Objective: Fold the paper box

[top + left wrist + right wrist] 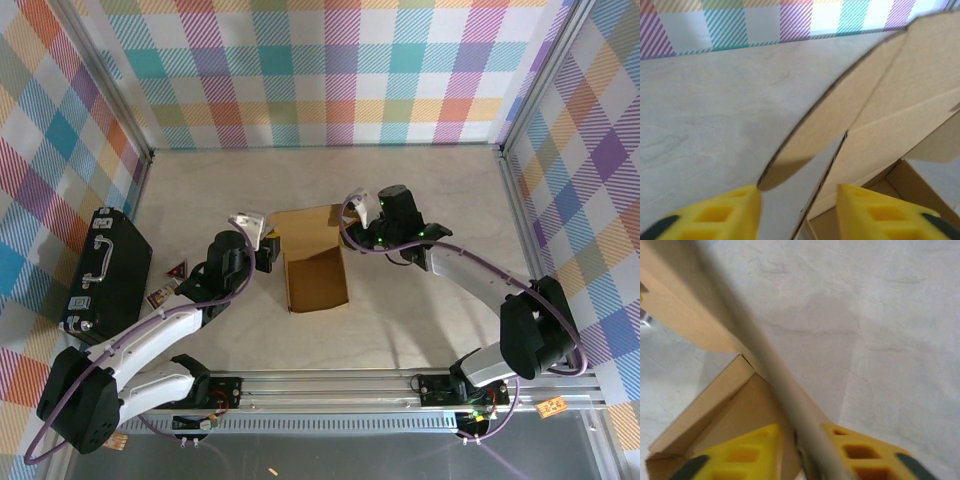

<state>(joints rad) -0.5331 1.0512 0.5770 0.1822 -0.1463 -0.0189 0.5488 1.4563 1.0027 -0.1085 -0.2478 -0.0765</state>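
Hidden bits first. In the left wrist view the left gripper is cut off at the bottom edge, with just two yellow fingertips showing. There the cardboard box runs out of frame at top right, in soft focus. In the right wrist view a box wall passes close to the lens as a blurred strip. It covers part of the right gripper, and the finger bases are cropped. From the top camera both sets of fingers sit under the wrist housings, so the jaws aren't readable there. Left gripper: jaws apart, with a thin flap edge passing through the gap. The rounded flap corner touches one fingertip and the other finger is clear of the board, so nothing is clamped. Right gripper: narrow, one finger on the inside of the box and one on the table side, closing on the side wall but not yet clamping it. The pads themselves are blurred. The box sits mid-table between the two grippers, tray part nearer the arm bases with its walls up, lid panel attached on the far side. Tray interior shows bare brown floor. A black case with a handle lies at the table's left edge, well apart from the box, closed, contents hidden. Two small cards lie between the case and the left arm, print too small to read. An orange tag sits on the rail near the right arm's base, also unreadable.
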